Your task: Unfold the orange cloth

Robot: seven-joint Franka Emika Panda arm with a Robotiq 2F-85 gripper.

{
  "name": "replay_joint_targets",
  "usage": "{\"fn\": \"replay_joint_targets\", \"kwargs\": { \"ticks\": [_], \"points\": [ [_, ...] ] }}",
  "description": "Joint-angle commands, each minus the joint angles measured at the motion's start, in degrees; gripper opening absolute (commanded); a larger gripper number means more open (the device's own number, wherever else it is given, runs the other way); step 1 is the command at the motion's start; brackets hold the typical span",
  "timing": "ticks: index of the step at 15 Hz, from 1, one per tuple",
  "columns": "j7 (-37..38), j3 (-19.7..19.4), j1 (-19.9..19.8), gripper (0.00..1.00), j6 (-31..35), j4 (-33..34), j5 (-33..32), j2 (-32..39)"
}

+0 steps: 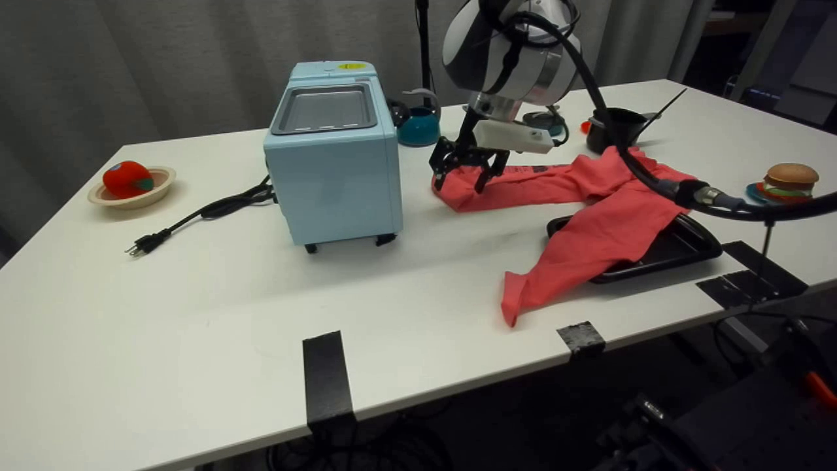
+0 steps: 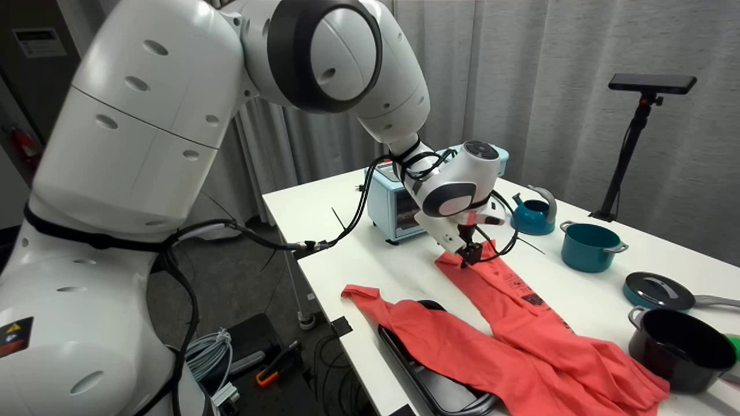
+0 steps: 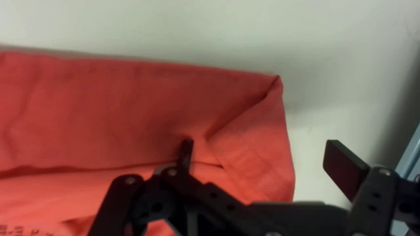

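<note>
The orange-red cloth shows in both exterior views (image 1: 608,222) (image 2: 520,323). It lies crumpled in a bent strip, with one arm along the table toward the blue oven and the other draped over the black baking pan (image 1: 693,252). My gripper (image 1: 461,186) is open over the end of the strip near the oven; it also shows in an exterior view (image 2: 466,261). In the wrist view, the cloth's folded-over end (image 3: 256,154) lies between the spread fingers of the gripper (image 3: 259,144). One finger is over the cloth, the other past its edge over the table.
The light-blue toaster oven (image 1: 333,157) stands close beside the gripper. A teal kettle (image 1: 418,127) and a teal pot (image 2: 589,247) are behind. A black pot (image 2: 676,349) stands by the cloth's far end. A toy burger (image 1: 788,183) and a bowl with a red toy (image 1: 134,196) are farther off.
</note>
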Motion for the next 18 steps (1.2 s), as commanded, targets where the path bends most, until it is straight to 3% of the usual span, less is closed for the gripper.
{"fn": "replay_joint_targets", "kwargs": {
  "ticks": [1, 3, 5, 12, 13, 17, 18],
  "points": [
    [1.2, 1.7, -1.1, 0.95, -1.3, 2.2, -2.2, 2.2],
    [1.3, 1.6, -1.2, 0.71, -1.9, 2.6, -2.8, 2.2],
    [1.3, 1.4, -1.1, 0.60, -2.1, 2.8, -3.2, 2.2],
    [1.2, 1.1, -0.9, 0.06, -1.0, 3.2, -5.1, 2.3],
    [1.2, 1.1, -0.9, 0.01, -0.8, 3.0, -5.1, 2.1],
    [1.2, 1.0, -0.8, 0.01, 0.8, 1.2, -5.3, 0.0],
    [2.3, 0.8, -0.3, 0.01, 0.6, -1.2, -5.5, -3.5]
  ]
}}
